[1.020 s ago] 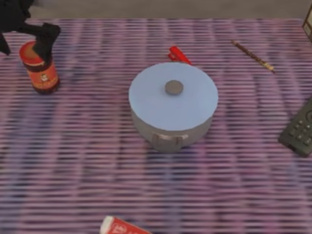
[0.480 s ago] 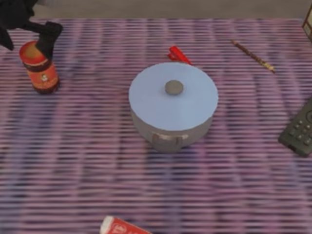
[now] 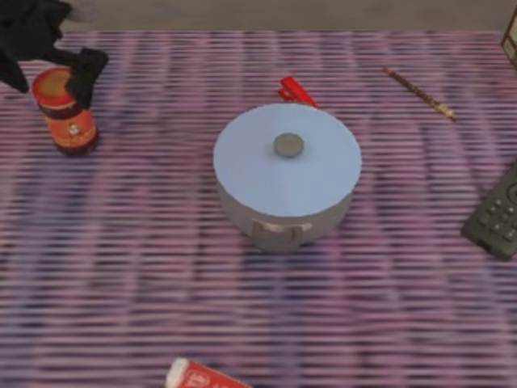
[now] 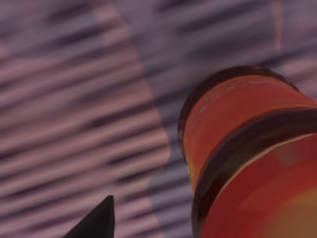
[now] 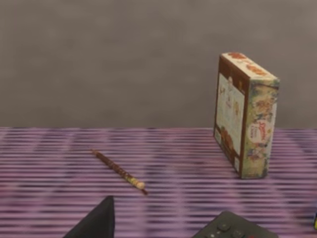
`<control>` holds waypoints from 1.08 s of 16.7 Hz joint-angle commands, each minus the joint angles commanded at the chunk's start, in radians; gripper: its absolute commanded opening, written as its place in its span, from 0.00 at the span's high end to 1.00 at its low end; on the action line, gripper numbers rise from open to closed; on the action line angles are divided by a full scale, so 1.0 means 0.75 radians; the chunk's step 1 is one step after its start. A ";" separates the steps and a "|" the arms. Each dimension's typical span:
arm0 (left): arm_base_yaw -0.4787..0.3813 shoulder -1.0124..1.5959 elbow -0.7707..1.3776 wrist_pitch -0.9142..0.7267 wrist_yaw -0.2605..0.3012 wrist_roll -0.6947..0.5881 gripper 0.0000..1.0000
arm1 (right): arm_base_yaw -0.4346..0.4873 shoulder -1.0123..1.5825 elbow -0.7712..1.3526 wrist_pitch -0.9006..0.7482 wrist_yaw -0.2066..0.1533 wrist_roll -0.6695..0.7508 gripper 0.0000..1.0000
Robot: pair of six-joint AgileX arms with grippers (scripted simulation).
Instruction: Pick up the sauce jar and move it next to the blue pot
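1. Since the earlier frames the left gripper (image 3: 50, 71) has dropped lower over the sauce jar (image 3: 66, 113), near the counter's far-left corner; its fingers now straddle the lid.
2. Jaws released, one each side of the lid, not yet clenched on it.
3. Step in hand, my read: seat the grip. Sink below the lid rim, centre up, then squeeze; a pinch high on a round lid could slip.
4. Blue pot (image 3: 287, 174) sits mid-counter, well apart from the jar; open counter between, so a clear carry.
5. Other stuff: red clip (image 3: 296, 90) behind the pot, tube (image 3: 198, 376) at near edge, pencil (image 3: 418, 92), remote (image 3: 494, 215), box (image 5: 245, 115) over at the right.
6. Right arm parked off to the right, jaws: can't tell.
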 joint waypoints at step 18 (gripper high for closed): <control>0.001 -0.016 -0.180 0.163 0.000 0.001 0.75 | 0.000 0.000 0.000 0.000 0.000 0.000 0.00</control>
